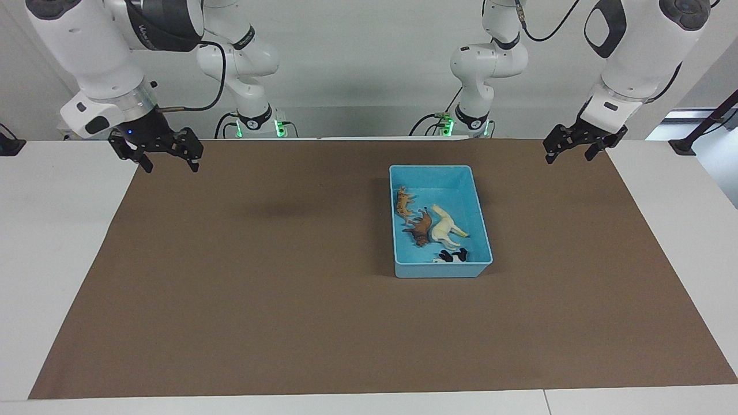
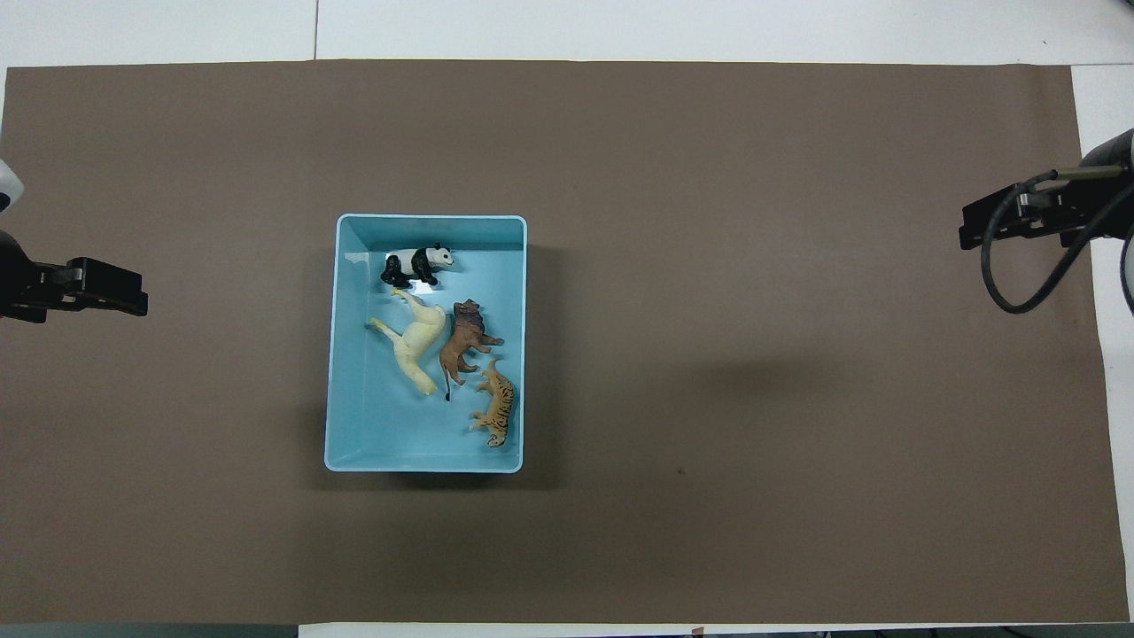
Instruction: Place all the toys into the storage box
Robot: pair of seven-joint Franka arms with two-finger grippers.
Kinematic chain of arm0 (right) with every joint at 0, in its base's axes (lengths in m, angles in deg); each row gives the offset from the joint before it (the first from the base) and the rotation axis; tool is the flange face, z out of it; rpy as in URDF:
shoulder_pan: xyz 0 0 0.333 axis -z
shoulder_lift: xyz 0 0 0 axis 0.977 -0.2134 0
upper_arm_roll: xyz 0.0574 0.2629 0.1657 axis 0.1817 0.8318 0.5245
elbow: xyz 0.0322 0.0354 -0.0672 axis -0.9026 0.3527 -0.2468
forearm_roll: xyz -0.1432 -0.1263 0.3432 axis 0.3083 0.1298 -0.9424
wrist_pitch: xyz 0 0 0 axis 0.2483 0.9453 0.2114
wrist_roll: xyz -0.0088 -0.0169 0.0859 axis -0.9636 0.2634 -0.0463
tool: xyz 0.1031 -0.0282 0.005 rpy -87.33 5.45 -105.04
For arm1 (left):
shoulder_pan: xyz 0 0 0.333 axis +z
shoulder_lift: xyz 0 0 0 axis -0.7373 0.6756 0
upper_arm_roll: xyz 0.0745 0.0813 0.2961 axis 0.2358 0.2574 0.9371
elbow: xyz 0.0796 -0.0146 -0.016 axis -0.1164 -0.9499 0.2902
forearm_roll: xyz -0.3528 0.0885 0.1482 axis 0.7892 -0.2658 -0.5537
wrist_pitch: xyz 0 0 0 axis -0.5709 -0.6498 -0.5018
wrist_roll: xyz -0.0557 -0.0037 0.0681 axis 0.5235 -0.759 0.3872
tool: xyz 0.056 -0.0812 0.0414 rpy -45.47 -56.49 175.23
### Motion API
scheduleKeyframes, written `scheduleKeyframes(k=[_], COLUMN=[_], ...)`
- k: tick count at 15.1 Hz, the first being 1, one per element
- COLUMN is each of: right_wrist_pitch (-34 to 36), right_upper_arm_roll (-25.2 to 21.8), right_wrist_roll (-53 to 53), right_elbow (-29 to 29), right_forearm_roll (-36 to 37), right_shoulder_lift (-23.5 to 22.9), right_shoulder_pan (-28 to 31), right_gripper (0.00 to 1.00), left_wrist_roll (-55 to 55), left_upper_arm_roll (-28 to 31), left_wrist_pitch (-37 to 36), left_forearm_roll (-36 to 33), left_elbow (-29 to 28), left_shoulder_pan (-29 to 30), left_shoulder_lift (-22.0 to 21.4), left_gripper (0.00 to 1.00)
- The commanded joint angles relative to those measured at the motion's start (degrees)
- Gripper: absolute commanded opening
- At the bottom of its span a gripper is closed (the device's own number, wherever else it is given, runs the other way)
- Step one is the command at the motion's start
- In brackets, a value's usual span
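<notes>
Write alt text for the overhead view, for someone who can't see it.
A light blue box on a brown mat holds four toy animals: panda, horse, lion and tiger. The left gripper and right gripper wait at the mat's two ends, holding nothing.

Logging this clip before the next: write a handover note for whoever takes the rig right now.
Left gripper: open, empty, raised over the mat's edge at its own end, waiting.
Right gripper: open, empty, raised at its end.
Storage box: on the brown mat, toward the left arm's end.
Inside it: tiger, lion, horse, panda.
Done: all four toys boxed. Left: nothing visible.
</notes>
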Motion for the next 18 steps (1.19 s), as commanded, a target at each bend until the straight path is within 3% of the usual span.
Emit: scheduleKeyframes(k=[1, 8, 18], right_wrist_pitch=[0.96, 6.68, 5.98], right_upper_arm_roll=[-0.42, -3.33, -3.16], right_wrist_roll=[2.6, 2.78, 4.01], right_elbow=[2.57, 2.75, 2.31], right_forearm_roll=[0.13, -0.05, 3.64], right_shoulder_lift=[5.26, 5.8, 5.71], right_shoulder_pan=[1.54, 1.98, 1.19], right_gripper=[1.0, 1.0, 1.0], left_wrist_roll=[0.75, 1.19, 2.25], left_upper_arm_roll=[0.75, 0.66, 0.66], left_wrist_pitch=[0.76, 0.59, 0.68], left_forearm_roll=[2.3, 2.04, 2.04], left_elbow=[0.45, 0.1, -1.49], left_shoulder_pan=[-0.26, -0.87, -0.96], left_shoulder_lift=[0.34, 0.25, -0.36], left_gripper=[1.0, 1.0, 1.0])
